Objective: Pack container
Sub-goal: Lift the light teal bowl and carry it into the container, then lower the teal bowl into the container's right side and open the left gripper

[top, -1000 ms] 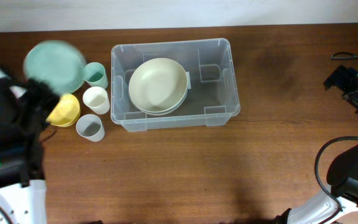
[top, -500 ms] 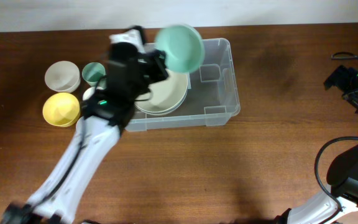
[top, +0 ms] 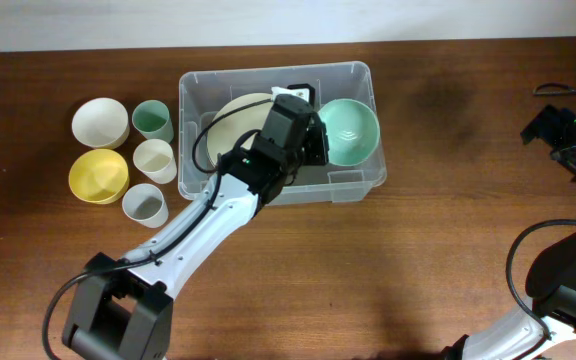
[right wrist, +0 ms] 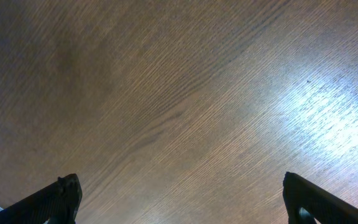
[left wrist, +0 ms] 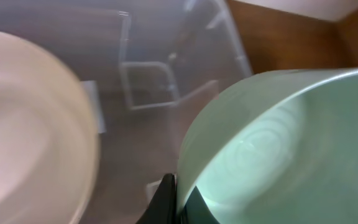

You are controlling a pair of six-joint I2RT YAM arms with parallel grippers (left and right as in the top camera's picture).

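Near the left edge of the table sit a white bowl and, in front of it, a yellow bowl. Just to their right stand three cups in a loose column: a green cup, a cream cup and a grey cup.

The container sits beside the cups, toward the table's back edge. A wide cream bowl fills its left half.

The left gripper reaches over the container from the front. Its fingers are pinched together on the rim of a green bowl, which is over the container's right end. Whether the green bowl touches the base cannot be told.

By the table's right edge, the right gripper hangs over bare wood – fingers spread wide, nothing between them.
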